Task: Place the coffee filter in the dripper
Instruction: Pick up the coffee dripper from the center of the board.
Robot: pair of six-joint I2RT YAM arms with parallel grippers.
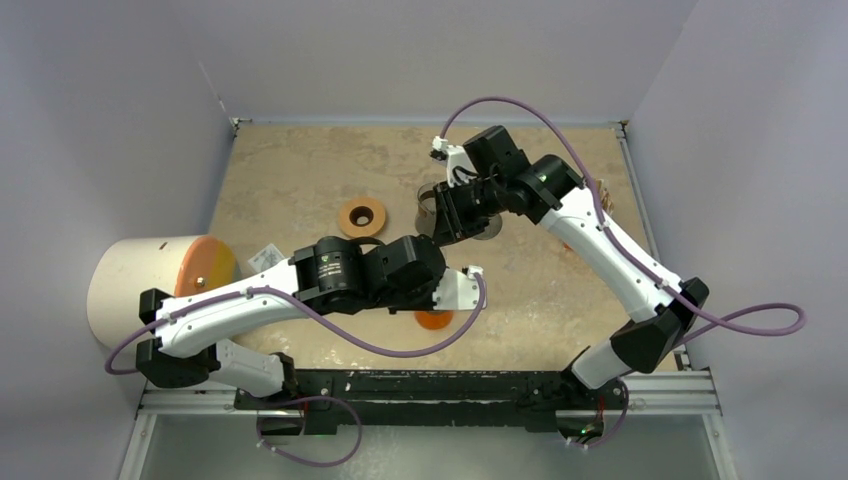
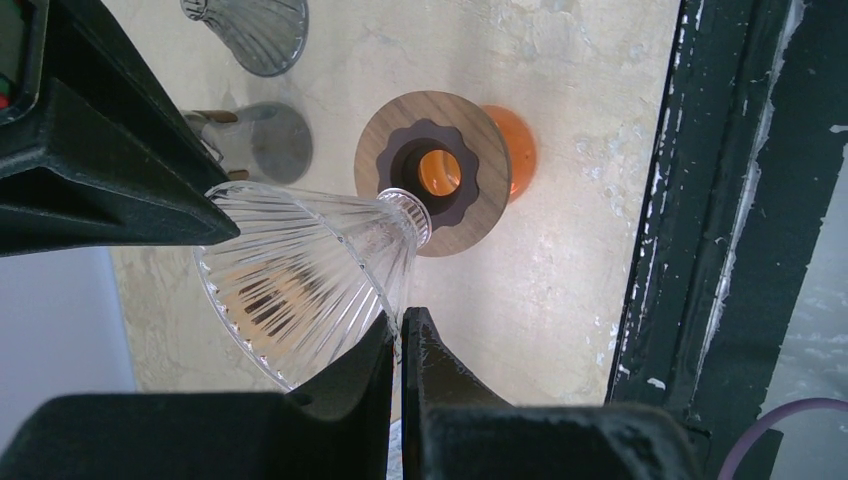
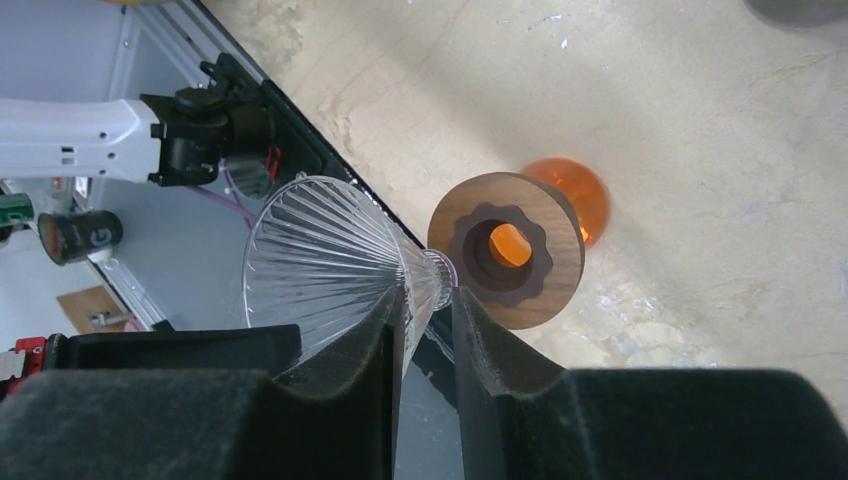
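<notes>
The dripper's clear ribbed glass cone (image 2: pixel 300 280) hangs tilted on its side, and my left gripper (image 2: pixel 402 318) is shut on its thin wall. Its neck points at the brown wood ring (image 2: pixel 470 215), which lies on the orange glass vessel (image 2: pixel 515 150). The right wrist view shows a ribbed cone (image 3: pixel 320 250) with its wall near the neck between my right gripper's (image 3: pixel 428 292) fingers. A gap remains on the right finger's side. Beyond it are the wood ring (image 3: pixel 560 270) and the orange vessel (image 3: pixel 580 195). No coffee filter shows in any view.
A smoky ribbed glass (image 2: pixel 250 35) and a grey glass vessel stand further out. From above, a brown ring (image 1: pixel 361 217), a glass (image 1: pixel 430 200) by my right gripper (image 1: pixel 447 222), and a big white cylinder (image 1: pixel 150 285) at the left. The black rail (image 2: pixel 720 200) edges the table.
</notes>
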